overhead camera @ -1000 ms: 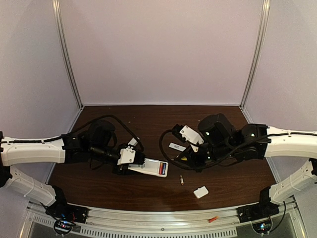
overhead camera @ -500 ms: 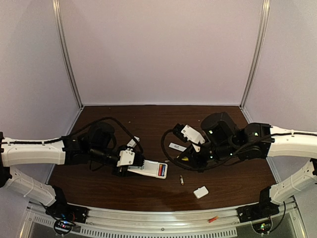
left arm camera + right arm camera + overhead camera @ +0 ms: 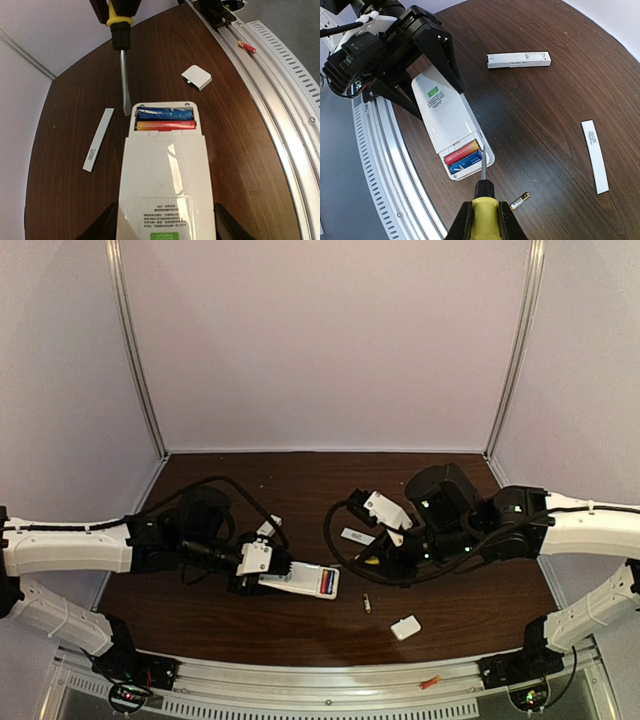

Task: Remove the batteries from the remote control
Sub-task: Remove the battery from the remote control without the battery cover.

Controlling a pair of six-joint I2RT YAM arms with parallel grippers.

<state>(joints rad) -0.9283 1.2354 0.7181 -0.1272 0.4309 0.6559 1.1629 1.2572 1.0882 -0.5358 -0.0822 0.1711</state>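
left claw (image 3: 164, 216): about half open, clamped on the remote (image 3: 162, 185) by its long sides, label end in the claw
remote axis: runs straight out from the left claw, bay side up, open bay at the far end
cells in bay: blue cell (image 3: 165, 114) outermost, gold-red cell (image 3: 165, 125) next toward the claw; side by side, parallel; long axes crosswise to the remote
right claw (image 3: 486, 222): nearly closed, gripping the yellow handle of the screwdriver (image 3: 483, 172)
screwdriver: shaft points ahead of the right claw at the bay; tip at the bay corner by the cell ends; contact cannot tell
loose cell (image 3: 520, 201): flat on counter (image 3: 545, 115), just right of the right claw, outside the bay; axis slanted, gold end farther from the claw
cover (image 3: 196, 77): on counter, ahead-right of the left claw, past the remote's end
strip (image 3: 97, 140): flat, left of the remote, axis roughly along it
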